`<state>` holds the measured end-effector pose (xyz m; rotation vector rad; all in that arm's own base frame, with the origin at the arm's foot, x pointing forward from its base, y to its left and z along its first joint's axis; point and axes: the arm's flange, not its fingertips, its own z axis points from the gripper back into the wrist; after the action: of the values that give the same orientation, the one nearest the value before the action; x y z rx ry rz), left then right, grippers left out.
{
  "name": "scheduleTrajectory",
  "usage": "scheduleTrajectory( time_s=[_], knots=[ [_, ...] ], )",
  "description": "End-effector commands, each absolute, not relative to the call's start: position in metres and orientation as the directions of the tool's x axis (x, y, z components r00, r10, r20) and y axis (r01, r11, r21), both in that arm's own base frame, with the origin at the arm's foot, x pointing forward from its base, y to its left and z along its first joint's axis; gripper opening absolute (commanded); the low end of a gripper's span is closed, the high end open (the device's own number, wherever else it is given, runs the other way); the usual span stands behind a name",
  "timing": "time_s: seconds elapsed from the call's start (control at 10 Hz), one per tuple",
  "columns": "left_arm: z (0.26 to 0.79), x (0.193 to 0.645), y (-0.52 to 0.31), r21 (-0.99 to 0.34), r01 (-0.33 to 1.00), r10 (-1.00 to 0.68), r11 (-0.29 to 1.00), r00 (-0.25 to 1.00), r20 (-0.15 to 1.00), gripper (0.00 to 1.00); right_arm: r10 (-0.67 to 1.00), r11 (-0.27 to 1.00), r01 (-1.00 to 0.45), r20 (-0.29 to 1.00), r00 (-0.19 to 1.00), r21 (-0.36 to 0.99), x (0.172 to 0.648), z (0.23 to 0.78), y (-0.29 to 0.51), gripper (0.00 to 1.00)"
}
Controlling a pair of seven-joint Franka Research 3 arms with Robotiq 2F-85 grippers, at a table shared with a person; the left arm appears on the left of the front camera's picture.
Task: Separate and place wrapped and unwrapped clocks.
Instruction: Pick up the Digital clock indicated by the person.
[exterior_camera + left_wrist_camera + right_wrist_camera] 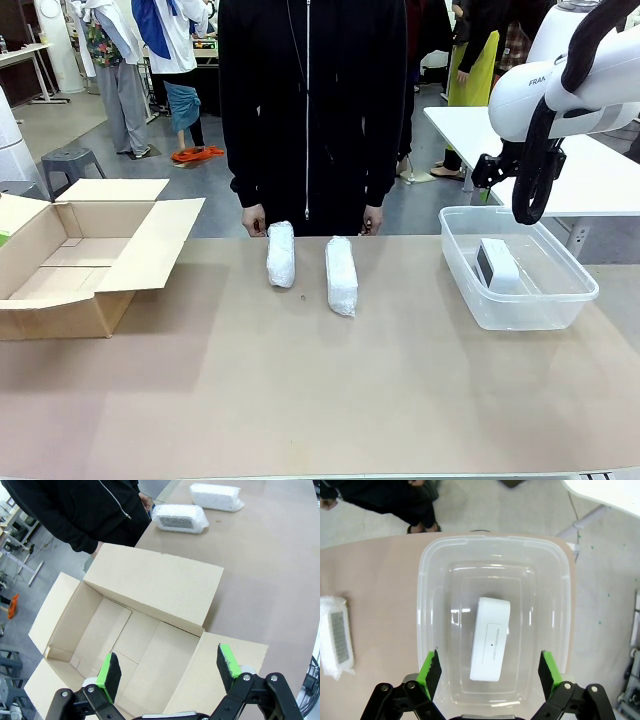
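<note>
White bundles [281,254] lengthwise toward person [310,100]

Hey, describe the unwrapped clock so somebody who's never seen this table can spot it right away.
At the right side of the table stands a clear plastic tub. Inside it, alone, lies the bare white clock. Unlike the left wrapped bundle and right wrapped bundle mid-table before the person, it has no bubbly wrap.
</note>
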<state>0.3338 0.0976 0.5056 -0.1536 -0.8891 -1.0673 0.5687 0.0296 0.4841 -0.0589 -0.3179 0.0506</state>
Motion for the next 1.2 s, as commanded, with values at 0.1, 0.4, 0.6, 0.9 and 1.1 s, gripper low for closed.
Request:
scheduleTrajectory(
  time_s=[0.1,0.4,0.6,0.9,1.1],
  knots=[
    [0.503,0.335,0.1,0.298,0.818,-0.691,0.493,0.16,0.705,1.0,0.161,0.987,-0.161,0.303,0.939,-0.027,0.559,0.486,0.005,1.0],
    [0.503,0.335,0.1,0.298,0.818,-0.691,0.493,0.16,0.705,1.0,0.34,0.91,-0.394,0.313,0.887,0.126,0.555,0.489,-0.027,1.0],
    [0.503,0.335,0.1,0.298,0.818,-0.691,0.493,0.16,0.705,1.0,0.424,0.818,-0.523,0.364,0.829,0.24,0.548,0.493,-0.046,1.0],
    [0.503,0.335,0.1,0.298,0.818,-0.691,0.493,0.16,0.705,1.0,0.563,0.61,-0.74,0.502,0.657,0.284,0.542,0.495,-0.079,1.0],
    [0.503,0.335,0.1,0.298,0.818,-0.691,0.493,0.16,0.705,1.0,0.659,0.483,-0.854,0.563,0.499,0.192,0.538,0.496,-0.093,1.0]
  ],
)
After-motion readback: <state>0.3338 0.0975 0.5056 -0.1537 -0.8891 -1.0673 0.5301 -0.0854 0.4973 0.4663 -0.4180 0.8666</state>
